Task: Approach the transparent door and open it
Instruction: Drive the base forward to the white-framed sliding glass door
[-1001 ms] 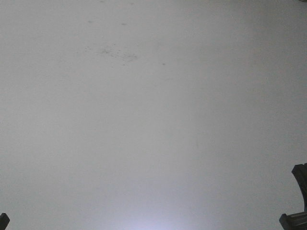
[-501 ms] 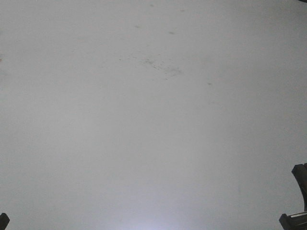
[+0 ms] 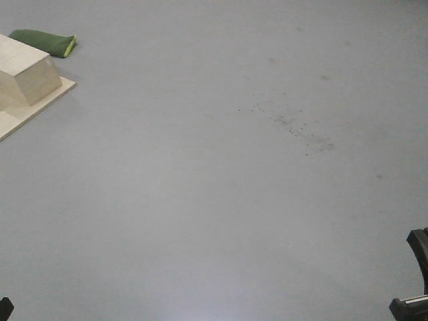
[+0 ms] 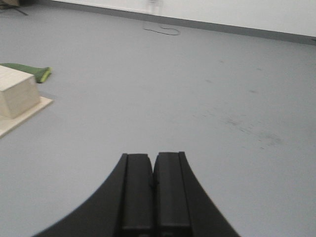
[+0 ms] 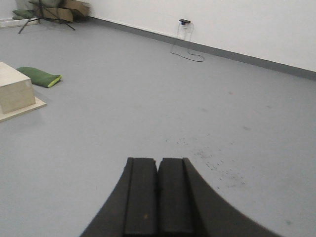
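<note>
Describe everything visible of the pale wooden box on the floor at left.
The wooden box is a pale, plain block with flat faces and crisp edges, cut off by the front view's left edge. It stands on a thin pale board lying flat on the grey floor. A green bag lies behind it, apart.

One pale wooden block (image 3: 27, 75), one flat board (image 3: 57, 89), one green cushion (image 3: 41, 41)

A smooth grey floor (image 3: 200, 214) filled the room, marked by a scatter of dark specks (image 3: 301, 130). At left, a pale wooden block (image 3: 23, 77) sat on a flat board (image 3: 57, 91), with a green bag (image 3: 43, 42) just behind. A cable (image 5: 187, 53) trailed from the white wall (image 5: 222, 19).
</note>
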### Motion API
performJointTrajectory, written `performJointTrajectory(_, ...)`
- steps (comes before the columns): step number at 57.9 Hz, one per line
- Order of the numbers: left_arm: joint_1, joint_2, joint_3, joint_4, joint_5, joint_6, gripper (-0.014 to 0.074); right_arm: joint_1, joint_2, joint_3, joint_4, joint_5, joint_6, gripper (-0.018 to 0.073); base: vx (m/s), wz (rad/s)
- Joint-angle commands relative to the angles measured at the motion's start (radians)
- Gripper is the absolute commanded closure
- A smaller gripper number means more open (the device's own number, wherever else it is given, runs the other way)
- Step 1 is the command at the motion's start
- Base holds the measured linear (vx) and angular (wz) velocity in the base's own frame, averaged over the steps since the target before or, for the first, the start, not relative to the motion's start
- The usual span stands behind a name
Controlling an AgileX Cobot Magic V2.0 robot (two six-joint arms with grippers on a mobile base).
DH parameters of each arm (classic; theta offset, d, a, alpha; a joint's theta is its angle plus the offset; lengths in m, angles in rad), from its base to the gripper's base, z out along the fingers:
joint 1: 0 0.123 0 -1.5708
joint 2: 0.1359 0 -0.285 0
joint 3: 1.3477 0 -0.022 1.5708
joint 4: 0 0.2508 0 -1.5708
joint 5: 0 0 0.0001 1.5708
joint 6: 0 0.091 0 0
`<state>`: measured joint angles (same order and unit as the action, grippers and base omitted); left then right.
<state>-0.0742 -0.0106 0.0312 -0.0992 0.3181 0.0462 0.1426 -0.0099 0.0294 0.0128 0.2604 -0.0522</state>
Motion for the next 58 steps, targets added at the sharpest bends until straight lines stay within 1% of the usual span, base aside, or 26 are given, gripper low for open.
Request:
performJointTrajectory(1,-0.006,-0.014,0.01,-0.011,-0.075,-0.007,0.0576,-0.005,-0.016,0.005,-0.002,-0.08,-0.008,0.0564,0.53,0.52)
performJointTrajectory(26,-0.006,-0.014,0.01,-0.011,-0.075,-0.007,0.0576,-0.005,-0.016,0.005,-0.002,-0.079,-0.008,0.0564,0.52,0.56)
performJointTrajectory(58,-0.006,-0.014,0.01,-0.011,-0.075,-0.007,0.0576,-0.005,-0.016,0.005,-0.002,-0.079,-0.008,0.0564,0.53,0.68)
